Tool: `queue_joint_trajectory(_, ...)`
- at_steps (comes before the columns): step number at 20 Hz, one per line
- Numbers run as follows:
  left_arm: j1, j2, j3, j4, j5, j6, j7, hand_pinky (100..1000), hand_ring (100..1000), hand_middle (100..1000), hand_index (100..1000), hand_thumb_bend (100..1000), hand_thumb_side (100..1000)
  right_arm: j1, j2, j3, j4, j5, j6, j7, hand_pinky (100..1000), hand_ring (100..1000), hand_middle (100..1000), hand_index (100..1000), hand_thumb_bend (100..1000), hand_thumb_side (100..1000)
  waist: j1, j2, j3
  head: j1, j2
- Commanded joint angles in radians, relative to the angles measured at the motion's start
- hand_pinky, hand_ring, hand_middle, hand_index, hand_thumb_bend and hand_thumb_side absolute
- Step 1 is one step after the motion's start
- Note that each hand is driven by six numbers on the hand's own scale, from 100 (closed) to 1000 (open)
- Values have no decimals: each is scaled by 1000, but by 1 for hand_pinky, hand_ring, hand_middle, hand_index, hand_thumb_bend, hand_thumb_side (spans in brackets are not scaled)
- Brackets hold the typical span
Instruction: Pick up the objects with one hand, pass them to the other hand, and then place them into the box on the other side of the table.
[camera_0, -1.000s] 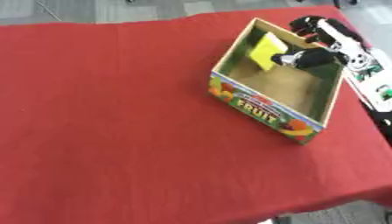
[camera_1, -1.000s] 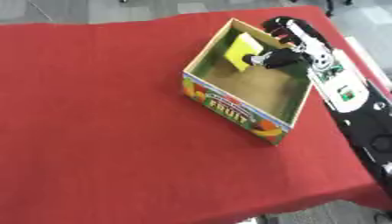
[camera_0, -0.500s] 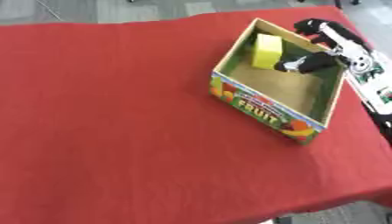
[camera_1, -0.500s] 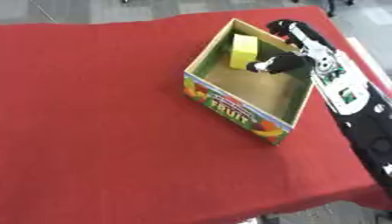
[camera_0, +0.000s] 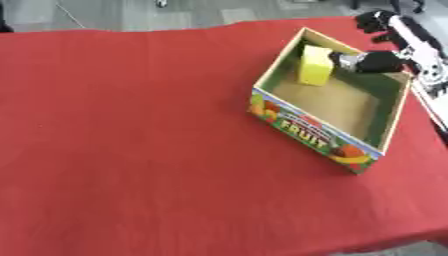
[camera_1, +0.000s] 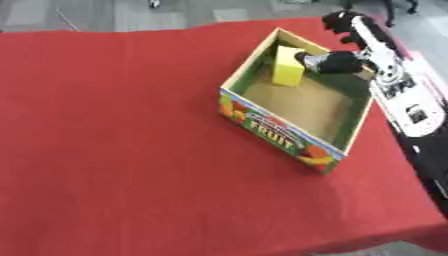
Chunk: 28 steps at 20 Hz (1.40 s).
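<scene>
Covering nearly the whole view, the red tablecloth (camera_0: 131, 150) lies bare left of and in front of the box; the fruit-printed cardboard box (camera_1: 289, 135) sits askew near the right edge, its near corner close to that edge; the right hand (camera_1: 337, 61) reaches over the box's far right wall, fingers curled, apparently holding nothing; the yellow block (camera_1: 287, 65) stands in the box's far corner, just beside the fingertips.
</scene>
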Motion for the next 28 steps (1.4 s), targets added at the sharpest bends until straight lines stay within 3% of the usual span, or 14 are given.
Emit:
queue_joint_trajectory(1,-18,59,16,-1,-8,10,-1,758,684,615,789,763,398,-28,-18,-27,-64,-91,-4,-63,815,835,720,794,422,196,3,-22,1,13,-9)
queue_joint_trajectory(9,-63,175,8,72,5,59,-57,774,714,645,801,791,405,-49,-19,-25,-140,-159,-5,-88,811,823,710,785,422,183,9,-24,3,48,-8)
queue_joint_trajectory(17,-178,362,-39,245,55,53,-249,804,752,687,815,818,423,-46,-25,-23,-185,-177,4,-76,811,822,713,787,425,185,17,-24,3,128,-6)
queue_joint_trajectory(20,-215,398,-46,324,47,37,-323,811,760,694,818,831,436,-48,-23,-24,-194,-191,5,-77,809,826,721,793,379,238,19,-21,1,161,-5)
queue_joint_trajectory(21,-226,405,-46,350,47,31,-345,815,765,698,819,710,415,-48,-22,-24,-195,-196,5,-78,810,828,725,796,354,250,19,-20,1,172,-5)
queue_joint_trajectory(22,-237,413,-48,375,45,26,-366,816,767,700,820,845,430,-48,-21,-24,-197,-200,4,-78,811,829,726,797,332,289,19,-19,0,183,-6)
queue_joint_trajectory(24,-258,427,-55,423,33,12,-412,825,778,710,822,850,429,-48,-21,-24,-199,-210,2,-79,812,831,729,801,301,323,19,-16,-2,200,-10)
queue_joint_trajectory(28,-305,443,-57,518,1,-17,-521,836,791,723,827,861,425,-46,-23,-21,-202,-208,3,-71,811,830,726,796,339,290,18,-9,-8,225,-20)
